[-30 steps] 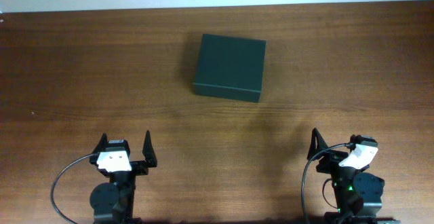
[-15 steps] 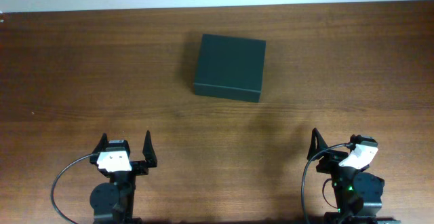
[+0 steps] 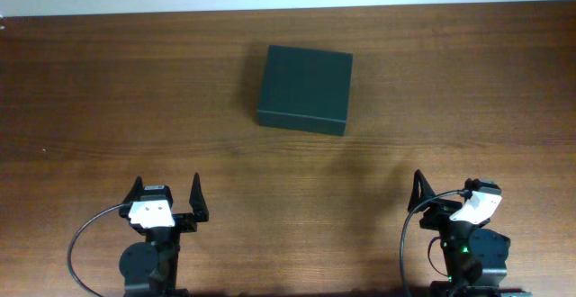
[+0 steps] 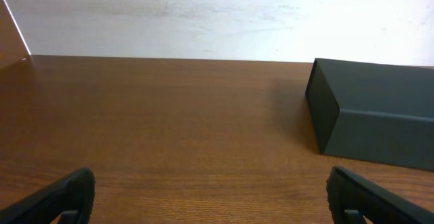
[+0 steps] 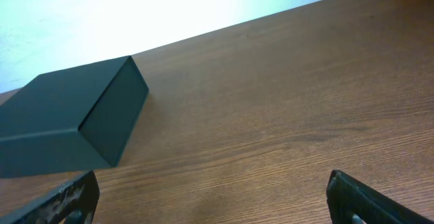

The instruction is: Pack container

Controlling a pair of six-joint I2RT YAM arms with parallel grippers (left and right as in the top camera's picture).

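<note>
The container [image 3: 304,88], a dark green-black box with its lid down, lies on the far middle of the wooden table [image 3: 90,108]. It shows at the right of the left wrist view [image 4: 373,119] and at the left of the right wrist view [image 5: 68,119]. My left gripper [image 3: 166,196] sits near the front left edge, open and empty, well short of the box. My right gripper [image 3: 441,192] rests at the front right, likewise open with nothing between its fingers. In each wrist view only bare wood lies between the spread fingertips [image 4: 71,193] [image 5: 359,197].
A pale wall [image 4: 203,13] rises behind the table's far edge. Black cables loop beside each arm base near the front edge [image 3: 81,243].
</note>
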